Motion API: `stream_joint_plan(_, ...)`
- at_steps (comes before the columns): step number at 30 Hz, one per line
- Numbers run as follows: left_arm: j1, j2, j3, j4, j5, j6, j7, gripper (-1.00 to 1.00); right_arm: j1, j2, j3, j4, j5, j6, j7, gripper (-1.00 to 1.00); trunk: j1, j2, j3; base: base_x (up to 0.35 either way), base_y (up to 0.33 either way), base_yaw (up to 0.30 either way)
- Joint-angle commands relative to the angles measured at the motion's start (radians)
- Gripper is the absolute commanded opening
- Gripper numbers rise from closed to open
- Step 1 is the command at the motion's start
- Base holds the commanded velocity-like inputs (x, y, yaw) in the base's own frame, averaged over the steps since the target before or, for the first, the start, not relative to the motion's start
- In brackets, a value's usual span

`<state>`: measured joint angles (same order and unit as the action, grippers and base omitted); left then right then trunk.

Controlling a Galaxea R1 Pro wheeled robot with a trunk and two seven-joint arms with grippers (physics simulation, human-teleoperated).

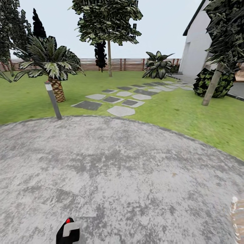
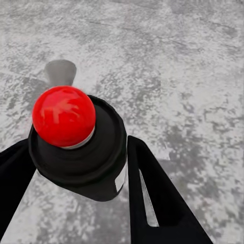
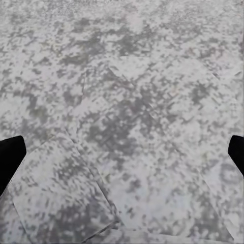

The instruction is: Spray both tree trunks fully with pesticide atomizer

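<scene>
two black fingers (image 2: 152, 203) of the left pincer (image 2: 76, 168) clamp the round-topped pesticide atomizer (image 2: 76, 142) above mottled floor (image 2: 193, 76).

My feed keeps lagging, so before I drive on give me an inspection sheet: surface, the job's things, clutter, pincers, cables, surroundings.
Surface: mottled grey-and-white stone floor, round-edged, bordered by lawn.
Job's things: pesticide atomizer, dark body with red top, sits between the left pincer's fingers; two slim-trunked trees ahead, one by the fence, one leaning at the right near the house.
Clutter: a pale ribbed object on the paving at the lower right edge of view.
Pincers: left pincer shut on the atomizer; right pincer open, fingertips spread at the frame edges over bare paving.
Cables: nothing seen.
Surroundings: palm, leaning post, stepping stones, slat fence, white house.
</scene>
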<state>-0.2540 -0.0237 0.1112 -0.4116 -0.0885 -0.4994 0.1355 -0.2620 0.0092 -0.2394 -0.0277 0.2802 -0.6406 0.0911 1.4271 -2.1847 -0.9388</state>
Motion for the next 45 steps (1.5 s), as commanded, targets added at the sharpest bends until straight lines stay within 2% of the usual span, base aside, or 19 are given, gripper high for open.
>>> stream_joint_plan(1,-0.001,-0.001,0.004,0.001,-0.01,-0.003,0.004,-1.0,0.0,0.0,-0.009,0.0,0.002,-0.002,0.007,1.0,0.0,0.0,-0.001,0.34,0.0,0.0)
stream_joint_plan(20,-0.001,0.001,0.003,0.013,-0.012,-0.003,0.022,-1.0,0.0,0.0,-0.009,0.0,0.002,-0.002,0.007,1.0,0.0,0.0,-0.001,0.34,0.0,0.0)
stream_joint_plan(32,-0.001,0.007,0.003,0.057,-0.009,-0.005,0.023,-1.0,0.0,0.0,-0.008,0.0,0.002,-0.002,0.007,1.0,0.0,0.0,-0.001,0.34,0.0,0.0)
stream_joint_plan(36,-0.001,-0.002,-0.003,0.051,-0.015,-0.005,0.021,-1.0,0.0,0.0,-0.009,0.0,0.002,-0.002,0.007,1.0,0.0,0.0,-0.001,0.34,0.0,0.0)
stream_joint_plan(40,-0.002,-0.004,0.0,0.005,-0.018,0.004,0.026,-1.0,0.0,0.0,-0.009,0.0,0.002,-0.002,0.007,1.0,0.0,0.0,-0.001,0.34,0.0,0.0)
stream_joint_plan(42,-0.002,0.008,0.003,-0.012,-0.017,0.006,0.058,-1.0,0.0,0.0,-0.009,0.0,0.002,-0.002,0.007,1.0,0.0,0.0,-0.001,0.34,0.0,0.0)
stream_joint_plan(45,-0.001,0.043,0.012,-0.003,-0.009,0.006,0.076,-1.0,0.0,0.0,-0.009,0.0,0.002,-0.002,0.007,1.0,0.0,0.0,-0.001,0.34,0.0,0.0)
